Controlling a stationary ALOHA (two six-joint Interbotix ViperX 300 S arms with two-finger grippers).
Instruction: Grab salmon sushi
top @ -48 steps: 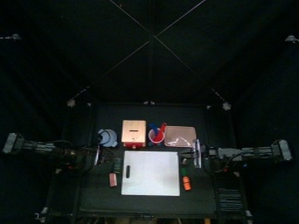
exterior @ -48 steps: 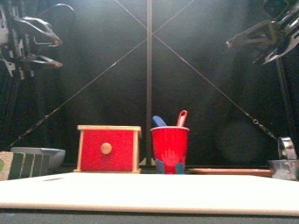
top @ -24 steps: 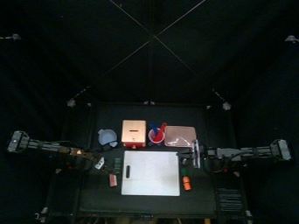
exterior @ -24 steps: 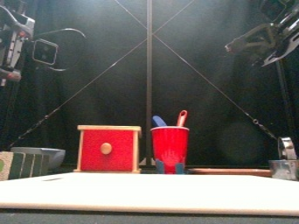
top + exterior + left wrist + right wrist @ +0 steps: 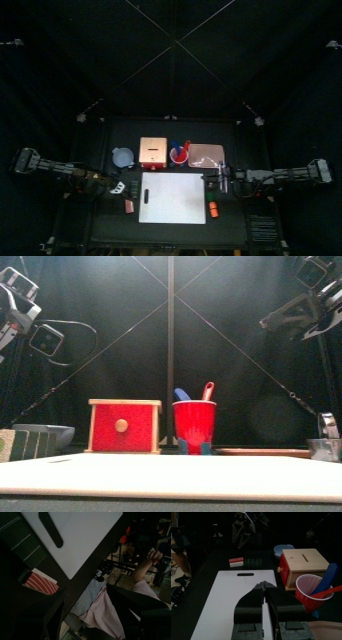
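The salmon sushi (image 5: 130, 205) is a tiny dull pinkish-brown oblong on the table just left of the white board (image 5: 174, 197). In the right wrist view it lies beyond the board's handle end (image 5: 236, 561), and in the left wrist view it looks red-striped (image 5: 40, 582). My left gripper (image 5: 118, 187) is open and empty, hanging left of the board a little behind the sushi; the front view (image 5: 54, 338) shows it high up. My right gripper (image 5: 222, 182) is shut and empty at the board's right edge, raised (image 5: 264, 586).
A brighter orange-red piece (image 5: 213, 210) lies right of the board. Behind the board stand a blue bowl (image 5: 123, 156), a red box (image 5: 158, 150), a red cup (image 5: 183, 152) with utensils and a pinkish tray (image 5: 207, 154). A dark ribbed block (image 5: 254, 562) sits beside the sushi. A person's arm (image 5: 143, 569) shows beyond the table.
My left gripper has moved down and in toward the board's left edge. The right arm has barely moved.
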